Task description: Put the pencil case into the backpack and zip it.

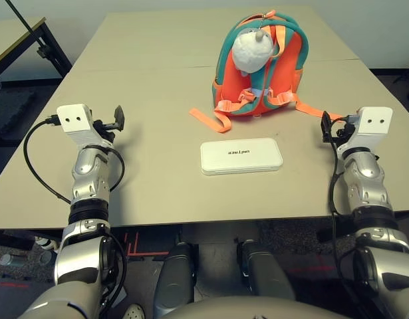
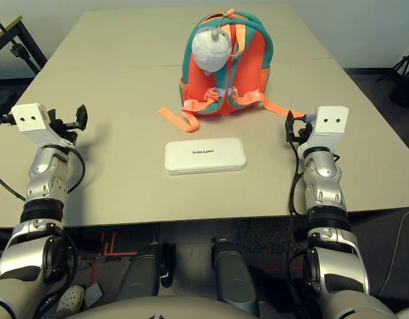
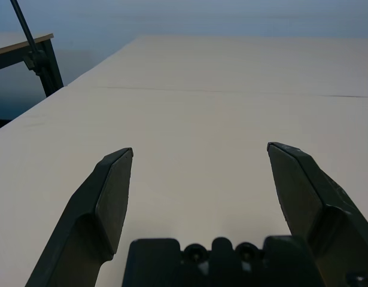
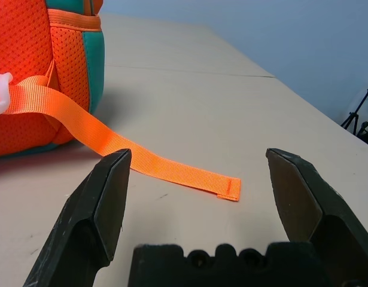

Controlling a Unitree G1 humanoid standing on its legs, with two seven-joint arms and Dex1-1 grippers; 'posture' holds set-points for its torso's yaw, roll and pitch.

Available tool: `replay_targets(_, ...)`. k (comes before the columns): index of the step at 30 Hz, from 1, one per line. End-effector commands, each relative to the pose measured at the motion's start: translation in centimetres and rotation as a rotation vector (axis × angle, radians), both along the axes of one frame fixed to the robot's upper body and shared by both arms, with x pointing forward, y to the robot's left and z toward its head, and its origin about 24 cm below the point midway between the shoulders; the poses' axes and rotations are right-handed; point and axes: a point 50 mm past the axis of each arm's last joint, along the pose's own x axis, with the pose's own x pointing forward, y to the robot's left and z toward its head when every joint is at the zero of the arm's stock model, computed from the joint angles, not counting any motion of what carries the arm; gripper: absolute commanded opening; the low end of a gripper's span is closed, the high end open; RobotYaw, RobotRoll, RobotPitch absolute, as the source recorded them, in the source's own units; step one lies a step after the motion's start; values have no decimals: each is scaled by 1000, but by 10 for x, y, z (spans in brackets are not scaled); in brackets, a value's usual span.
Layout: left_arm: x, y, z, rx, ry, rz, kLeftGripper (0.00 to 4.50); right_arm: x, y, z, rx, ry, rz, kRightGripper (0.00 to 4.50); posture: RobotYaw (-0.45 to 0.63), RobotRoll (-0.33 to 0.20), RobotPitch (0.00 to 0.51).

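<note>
While nothing is yet grasped, the pencil case (image 1: 241, 156) lies flat just in front of the backpack (image 1: 261, 73), which stands upright. Left gripper (image 3: 198, 179) and right gripper (image 4: 198, 179) are spread, empty, flanking the backpack. Reaching the case is judged next.

forearms: silver, jointed metal segments with black rings
wrist housings: white boxes, each with two small dark dots
cables: black, looping beside each forearm
left gripper (image 3: 198, 161): two black tapered fingers
right gripper (image 4: 198, 161): same black pair
</note>
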Motion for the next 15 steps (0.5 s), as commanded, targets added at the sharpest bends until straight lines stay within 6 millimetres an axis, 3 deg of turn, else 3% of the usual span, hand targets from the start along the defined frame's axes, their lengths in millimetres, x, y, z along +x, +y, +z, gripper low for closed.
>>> replay_targets(1,1,-2,-1,5,5,-6,4500,-1,-3,-1,-14,5,-7,4446,-21,0,119)
replay_targets(15,1,-8,4,2,-8,-54,4500,3,1,-1,-8,6,10,4446,-3,0,119)
